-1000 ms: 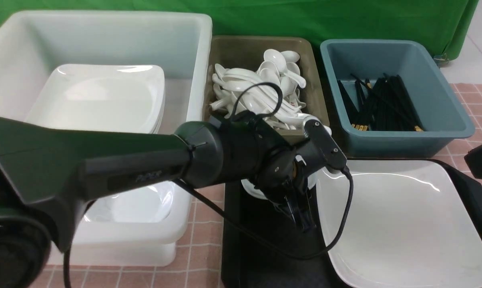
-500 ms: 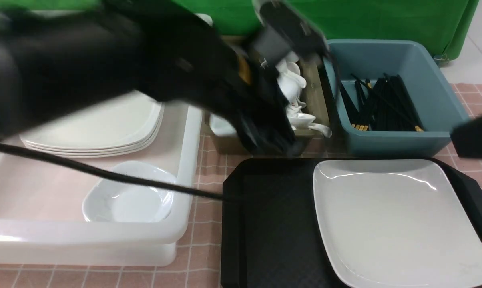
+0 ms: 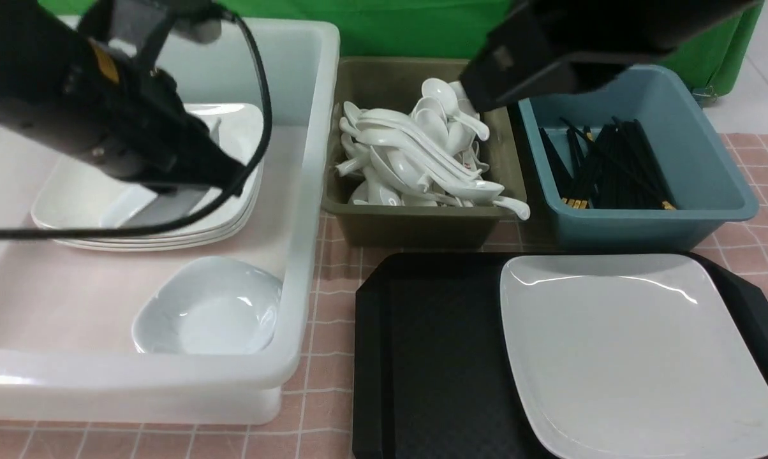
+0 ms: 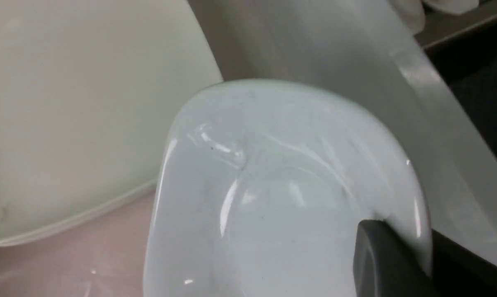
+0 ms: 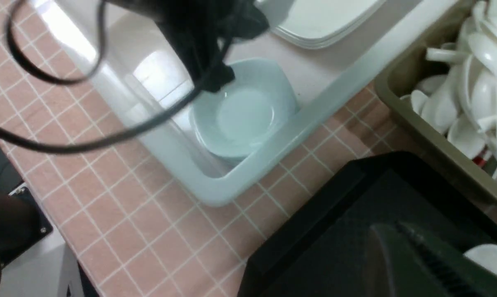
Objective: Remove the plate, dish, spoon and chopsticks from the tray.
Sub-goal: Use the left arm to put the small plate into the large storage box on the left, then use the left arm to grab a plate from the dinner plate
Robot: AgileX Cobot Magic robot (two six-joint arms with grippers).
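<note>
The left gripper (image 4: 411, 243) has its fingers clamped on the rim of a white dish (image 4: 281, 165), one inside the bowl and one outside; the right gripper (image 5: 401, 231) has its fingers together. The large plate (image 3: 639, 357) lies on the black tray (image 3: 448, 382). The step in hand is judged to be stowing the dish in the white bin (image 3: 298, 268), where a second dish (image 3: 208, 312) rests beside the stacked plates (image 3: 231, 223). Best practice: centre the held dish over its fellow, bring it level, lower it clear of the bin wall and plate edges, and part the fingers only once it is seated, since a one-sided rim grip may let it tilt. The held dish is hard to make out in the front view; its near part is cropped in the left wrist view, and the tray's near edge is cut off.
</note>
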